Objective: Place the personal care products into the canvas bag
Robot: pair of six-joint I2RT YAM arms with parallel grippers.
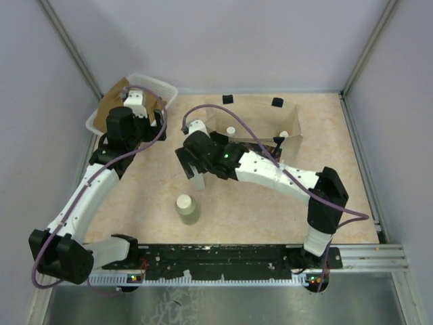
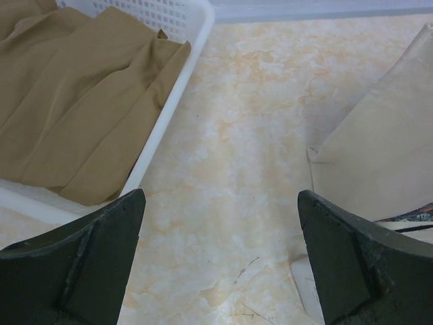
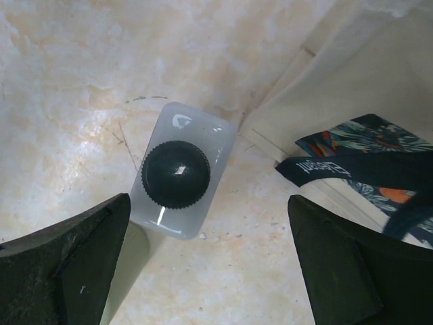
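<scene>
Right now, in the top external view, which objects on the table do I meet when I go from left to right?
In order: plastic tub with brown cloth → pale green bottle with cream cap → canvas bag.

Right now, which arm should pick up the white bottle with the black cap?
Right arm. The right hand hangs open straight above the white bottle, a finger on each side. The left hand is open over table beside the tub, only the white bottle's edge in its view.
</scene>
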